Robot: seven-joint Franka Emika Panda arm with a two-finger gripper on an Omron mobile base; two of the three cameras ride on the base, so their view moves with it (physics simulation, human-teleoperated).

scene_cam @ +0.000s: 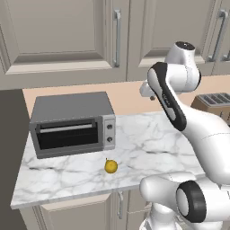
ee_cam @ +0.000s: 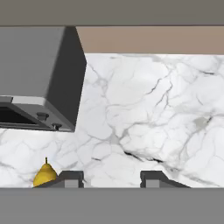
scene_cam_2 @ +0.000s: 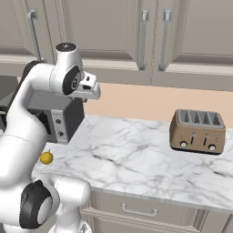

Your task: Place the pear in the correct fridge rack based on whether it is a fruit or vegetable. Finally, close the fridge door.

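On the marble counter (scene_cam: 148, 148), near its front edge, the pear (scene_cam: 111, 166) sits alone with its dark stem up, just in front of the toaster oven's (scene_cam: 72, 123) right corner but apart from it. From the right base camera the same pear (scene_cam_2: 46, 158) peeks out beside the robot's white arm (scene_cam_2: 27, 136), close to the counter's (scene_cam_2: 136, 159) front-left edge. The oven (scene_cam_2: 63, 119), grey with a dark glass door and two knobs on its right panel, stands toward the counter's back-left side, against the tan wall strip. A brown four-slot toaster (scene_cam_2: 197, 131) stands at the back right of the counter, well apart from the fruit; its slots (scene_cam: 214, 99) show at the right edge of the left base view.

The arm (scene_cam: 179, 103) is raised high over the counter, its wrist bent above the middle of the slab. Looking down from the hand, the gripper (ee_cam: 111, 178) hangs well above the marble with its two dark fingertips (ee_cam: 72, 177) spread wide and nothing between them. The pear (ee_cam: 44, 174) lies just outside the left fingertip at the picture's lower left, below the oven's (ee_cam: 39, 74) front corner. Beige cabinet doors (scene_cam: 67, 36) with metal handles (scene_cam: 117, 38) line the wall above.
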